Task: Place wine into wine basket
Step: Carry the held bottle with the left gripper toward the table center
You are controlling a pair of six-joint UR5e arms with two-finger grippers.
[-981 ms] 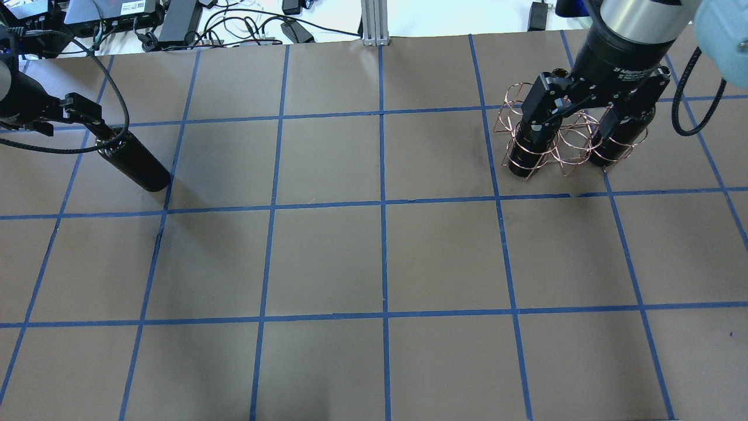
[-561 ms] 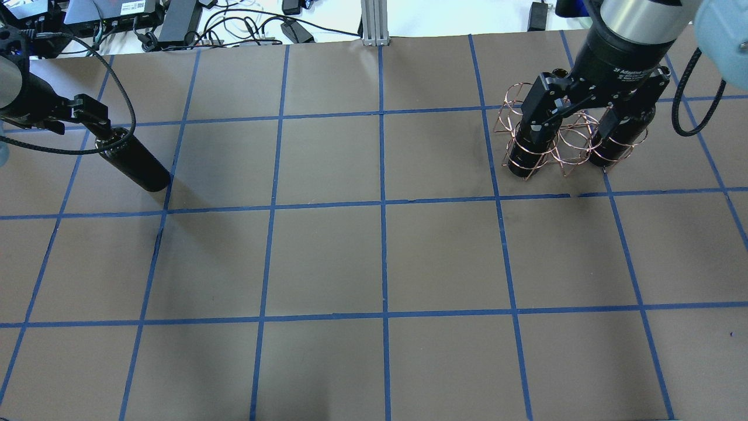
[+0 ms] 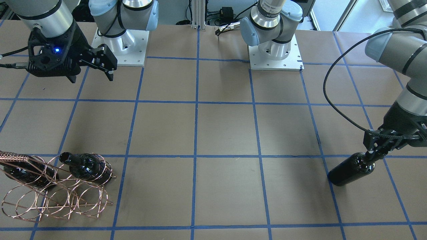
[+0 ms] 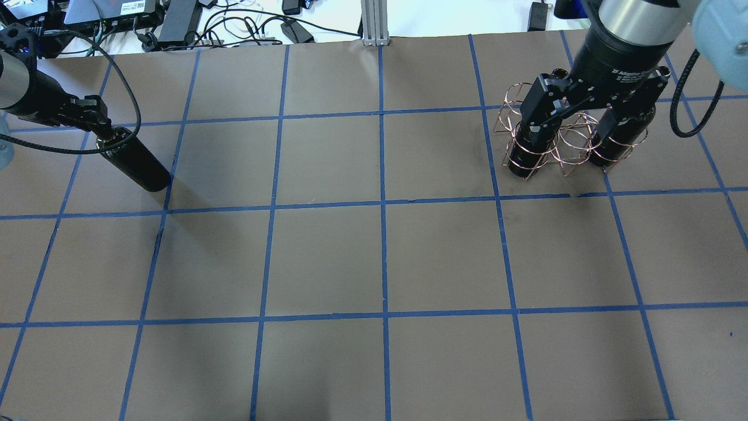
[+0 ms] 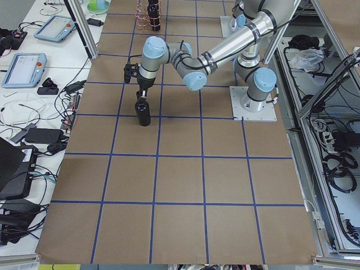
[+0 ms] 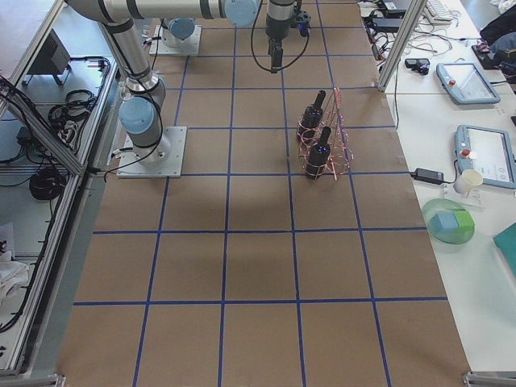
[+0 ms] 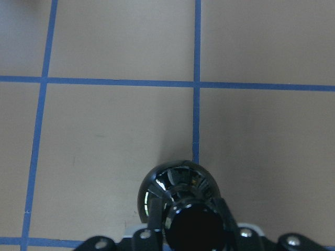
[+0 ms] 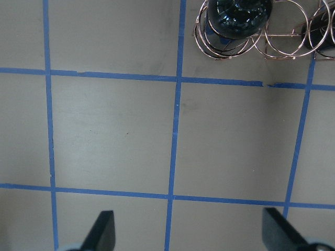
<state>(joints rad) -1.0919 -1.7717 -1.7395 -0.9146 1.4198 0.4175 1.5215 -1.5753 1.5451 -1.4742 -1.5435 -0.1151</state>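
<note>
A dark glossy wine bottle (image 4: 135, 162) stands upright on the table at the robot's far left; it also shows in the front view (image 3: 350, 170). My left gripper (image 4: 100, 126) is shut on its neck, and the left wrist view shows the bottle's mouth (image 7: 196, 230) between the fingers (image 7: 155, 217). The copper wire wine basket (image 4: 565, 140) stands at the far right and holds two more bottles (image 3: 83, 165) (image 3: 26, 171). My right gripper (image 4: 577, 117) hangs open and empty well above the table, on my side of the basket; the right wrist view shows its spread fingertips (image 8: 104, 230).
The brown table (image 4: 380, 257) has a blue tape grid. Cables and power bricks (image 4: 175, 23) lie beyond its far edge. A metal post (image 4: 374, 20) stands at the back middle. Tablets and a bowl (image 6: 451, 222) rest on side benches.
My left gripper has moved a little to the right over the bottle's neck and closed in on it. The bottle, the basket and the right arm have not moved.
</note>
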